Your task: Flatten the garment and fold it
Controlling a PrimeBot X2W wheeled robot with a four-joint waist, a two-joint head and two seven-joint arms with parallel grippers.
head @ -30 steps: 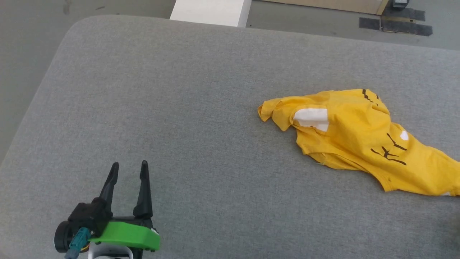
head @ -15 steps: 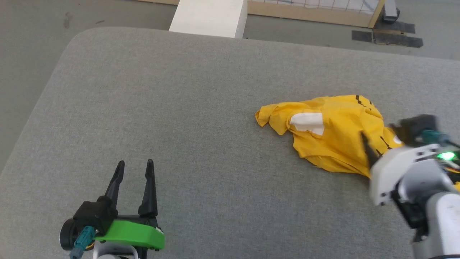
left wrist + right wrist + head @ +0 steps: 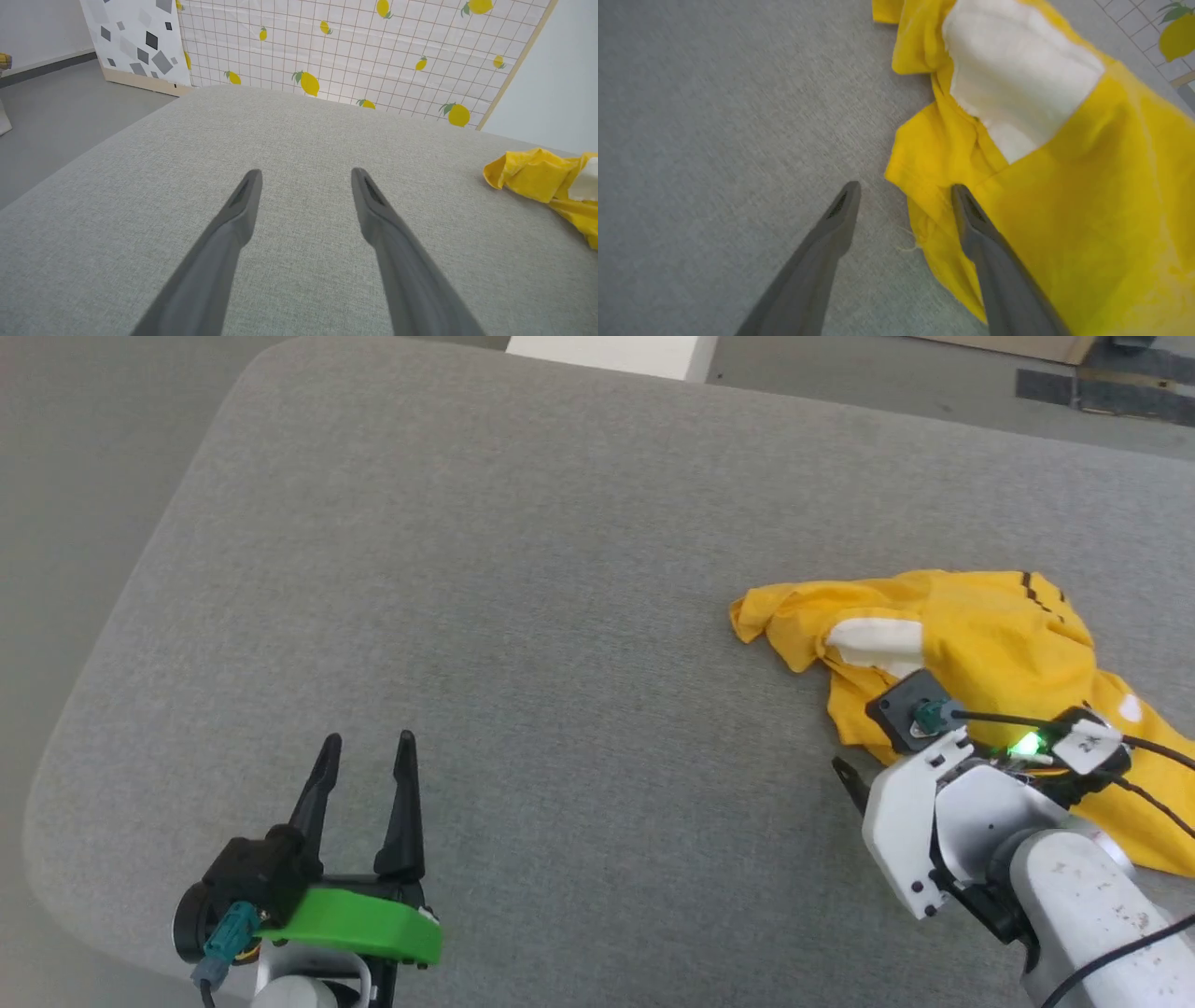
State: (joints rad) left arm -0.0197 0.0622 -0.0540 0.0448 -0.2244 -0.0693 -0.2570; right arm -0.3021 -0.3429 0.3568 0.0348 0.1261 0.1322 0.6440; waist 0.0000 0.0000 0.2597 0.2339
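We log the left gripper [image 3: 369, 739] nearest, at the lower left of the head view, over the bare grey fabric surface [image 3: 560, 569]. Its two dark fingers are spread apart with nothing between them. At the lower right, the right gripper [image 3: 905, 185] also stands spread and pinches nothing. In the right wrist view one finger lies over bare grey fabric and the other over yellow cloth, with the cloth's frayed hem edge running between them. We cannot tell whether either tip touches the cloth. The garment [image 3: 980, 635] lies in a crumpled heap on the right part of the surface, well apart from the left gripper. In the head view the right wrist covers its near edge. A white patch [image 3: 873, 639] faces up near the heap's left end, short black stripes [image 3: 1041, 590] sit at its far side, and a small white spot shows towards the right. A bunched yellow fold points left across the fabric. Past the surface's far edge we see a white block [image 3: 616, 347] and grey floor [image 3: 56, 476] with dark patches [image 3: 1102, 392]. In the left wrist view a lemon-print grid panel [image 3: 364, 46] stands beyond.
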